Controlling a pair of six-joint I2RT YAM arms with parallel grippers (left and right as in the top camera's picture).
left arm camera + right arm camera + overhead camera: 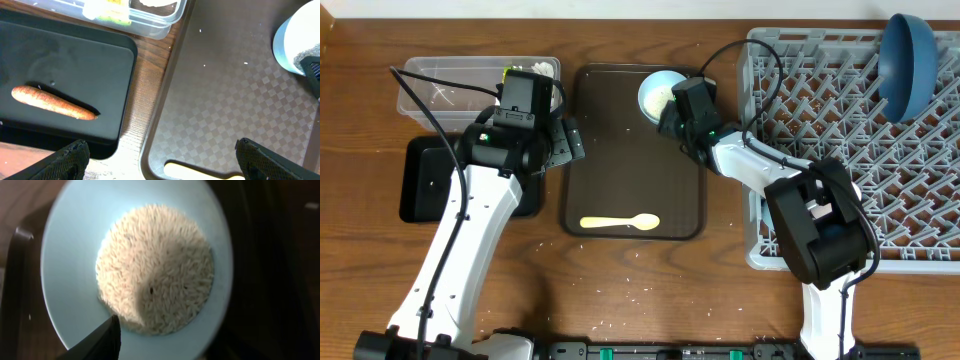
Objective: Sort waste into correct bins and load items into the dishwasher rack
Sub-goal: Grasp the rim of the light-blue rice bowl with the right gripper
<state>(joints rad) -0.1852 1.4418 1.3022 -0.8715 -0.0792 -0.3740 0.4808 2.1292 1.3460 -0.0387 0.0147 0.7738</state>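
The light blue bowl (658, 95) holds white rice (155, 270) and sits at the far end of the brown serving tray (630, 160). My right gripper (674, 108) is at the bowl's right rim. One finger (102, 340) reaches inside the bowl and the other is hidden. My left gripper (160, 160) is open and empty over the serving tray's left edge. The orange sausage piece (52, 102) lies in the black tray (75, 55). The yellow-green packet (112, 12) and white napkin (157, 2) are in the clear tub (450, 80). The pale yellow spoon (620, 222) lies on the serving tray. The dark blue plate (910, 60) stands in the grey rack (860, 150). The cups are out of view.
Loose rice grains (620, 298) lie scattered on the brown serving tray. The right arm lies across the rack's left side. The black tray (425, 180) sits in front of the clear tub, under the left arm.
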